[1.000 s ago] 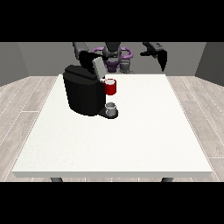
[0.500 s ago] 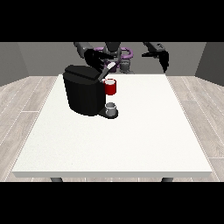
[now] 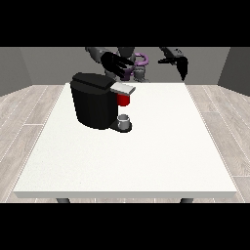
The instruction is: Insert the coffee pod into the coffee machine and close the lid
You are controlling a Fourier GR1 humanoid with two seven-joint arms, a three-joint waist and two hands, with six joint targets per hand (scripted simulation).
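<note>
Both hands hover; left-view hand (image 3: pixel 116 65) outstretched.

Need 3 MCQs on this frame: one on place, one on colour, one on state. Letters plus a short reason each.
1. Where does the coffee machine stand on the table?
A. towards the view's left and the robot's side
B. at the near right corner
C. at the middle of the near edge

2. What colour is the pod holder under the machine's grey lid?
A. blue
B. red
C. yellow

3. How is the hand at the view's right?
A. pressing on the lid
B. lifting the small grey cup
C. raised in the air, touching nothing

Answers:
1 A: the black machine sits left of centre, towards the far edge.
2 B: a red patch shows below the lid.
3 C: it hangs above the table's far edge, apart from everything.
</note>
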